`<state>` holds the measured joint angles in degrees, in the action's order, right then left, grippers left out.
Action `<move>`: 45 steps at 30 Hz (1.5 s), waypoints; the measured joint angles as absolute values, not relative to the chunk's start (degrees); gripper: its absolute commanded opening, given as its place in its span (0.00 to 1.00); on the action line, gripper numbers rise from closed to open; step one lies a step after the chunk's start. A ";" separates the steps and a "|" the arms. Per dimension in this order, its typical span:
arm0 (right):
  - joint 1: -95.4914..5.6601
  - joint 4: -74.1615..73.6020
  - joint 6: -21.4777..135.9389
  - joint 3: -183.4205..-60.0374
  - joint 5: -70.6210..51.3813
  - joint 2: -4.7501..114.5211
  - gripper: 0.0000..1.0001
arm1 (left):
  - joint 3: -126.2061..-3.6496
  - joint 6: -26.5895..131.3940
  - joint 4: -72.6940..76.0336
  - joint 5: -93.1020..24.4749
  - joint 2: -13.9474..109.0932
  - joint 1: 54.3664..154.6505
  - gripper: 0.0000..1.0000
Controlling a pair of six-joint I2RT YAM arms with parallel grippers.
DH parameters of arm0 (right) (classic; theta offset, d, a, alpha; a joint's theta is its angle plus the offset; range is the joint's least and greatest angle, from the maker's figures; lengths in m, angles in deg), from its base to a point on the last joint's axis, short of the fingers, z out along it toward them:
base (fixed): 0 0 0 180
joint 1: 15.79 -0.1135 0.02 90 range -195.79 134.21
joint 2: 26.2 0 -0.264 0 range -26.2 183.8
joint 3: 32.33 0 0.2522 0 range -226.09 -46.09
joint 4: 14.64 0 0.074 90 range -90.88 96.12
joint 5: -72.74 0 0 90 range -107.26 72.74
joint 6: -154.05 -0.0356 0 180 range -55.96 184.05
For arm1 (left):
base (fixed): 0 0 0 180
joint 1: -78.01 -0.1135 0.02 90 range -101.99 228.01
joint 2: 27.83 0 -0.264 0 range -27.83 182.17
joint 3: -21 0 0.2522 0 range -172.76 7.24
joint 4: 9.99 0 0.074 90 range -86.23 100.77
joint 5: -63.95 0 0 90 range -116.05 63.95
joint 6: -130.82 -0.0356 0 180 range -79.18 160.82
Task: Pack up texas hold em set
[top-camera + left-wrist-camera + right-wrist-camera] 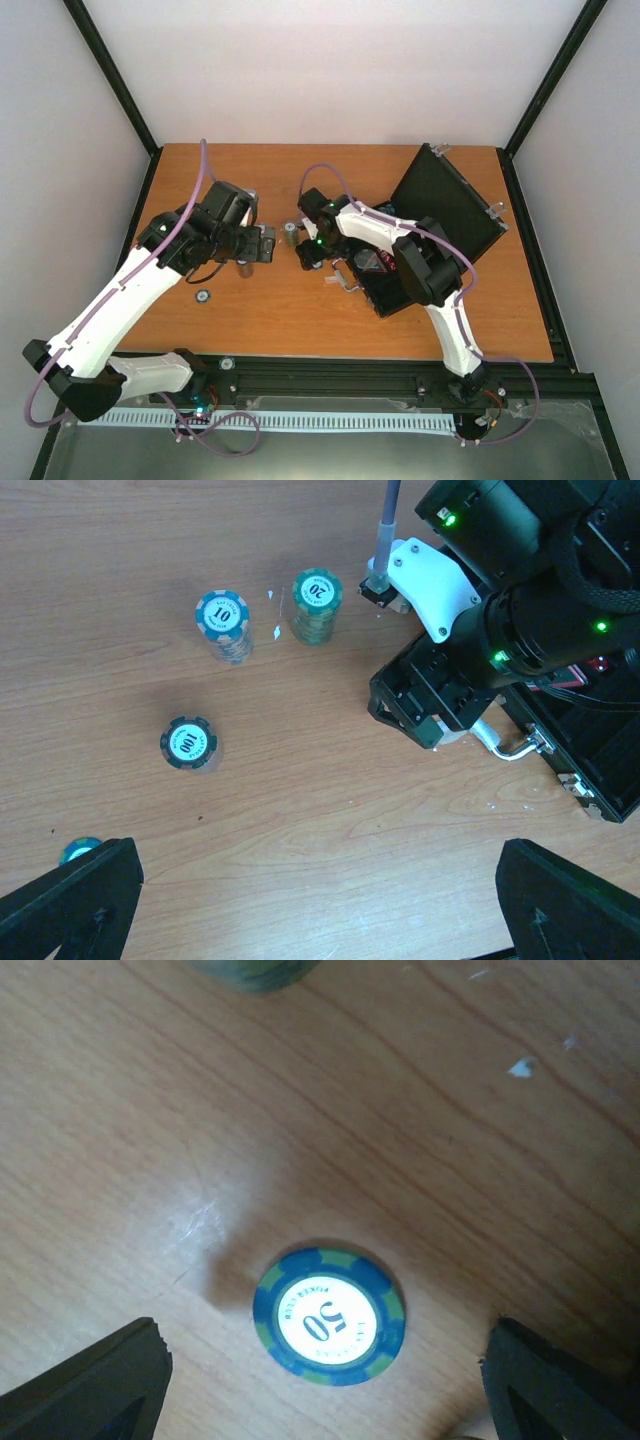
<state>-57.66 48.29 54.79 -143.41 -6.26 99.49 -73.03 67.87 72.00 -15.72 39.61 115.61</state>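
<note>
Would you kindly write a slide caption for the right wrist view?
Right gripper, open, hovers over a round blue-and-green chip marked 50 on the brown wooden table.

**Left arm** (pixel 110 300): white links, black joints. Runs from its base up and to the right, and ends well left of the case (pixel 445 200). The wrist is bent over so the tool faces down.

**Left gripper** (pixel 262 243): points downward. Its fingers (pixel 70 900) are spread wide at either side of the wrist view, with nothing gripped between them.

**Right arm** (pixel 455 325): rises from its base. The black elbow hangs over the near-right part of the case's tray, and the forearm runs leftward off it.

**Right gripper** (pixel 305 255): just left of the case, facing down. Its fingers (pixel 85 1380) stand wide apart and clasp nothing.
</note>
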 measured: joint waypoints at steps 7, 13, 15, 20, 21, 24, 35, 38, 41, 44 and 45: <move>-58.11 51.05 55.36 -148.53 -9.45 102.82 0.76 | -73.03 67.74 72.00 -15.62 39.82 115.61 1.00; -59.08 52.16 55.44 -149.82 -11.76 103.71 0.73 | -73.03 67.35 72.02 -15.11 40.24 115.61 1.00; -59.54 52.14 55.42 -149.64 -12.51 103.71 0.73 | -73.03 67.32 72.02 -14.94 40.24 115.61 1.00; -60.61 51.22 55.44 -147.89 -14.58 102.97 0.67 | -73.01 67.32 72.07 -14.61 39.98 115.61 1.00; -60.78 51.09 55.44 -147.63 -14.93 102.86 0.63 | -72.96 67.35 72.07 -14.54 39.78 115.61 1.00; -61.02 51.11 55.55 -147.50 -15.87 102.84 0.59 | -72.63 67.39 72.09 -14.44 38.80 115.61 1.00; -61.13 48.97 55.42 -144.88 -17.84 101.70 0.37 | -71.91 68.42 72.46 -14.09 36.74 115.61 1.00; -61.17 48.23 55.05 -144.09 -17.93 101.20 0.32 | -71.70 68.74 72.66 -14.00 36.48 115.61 1.00; -61.20 47.51 55.07 -143.35 -18.04 100.74 0.31 | -71.54 69.12 72.74 -13.98 36.44 115.61 1.00; -61.22 47.07 55.07 -142.91 -18.15 100.39 0.31 | -71.48 69.20 72.79 -13.98 36.44 115.61 1.00; -61.22 46.94 55.07 -142.76 -18.17 100.26 0.31 | -71.48 69.23 72.76 -13.98 36.44 115.61 1.00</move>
<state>-61.22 46.94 55.07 -142.76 -18.17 100.26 -71.48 69.23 72.76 -13.98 36.44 115.61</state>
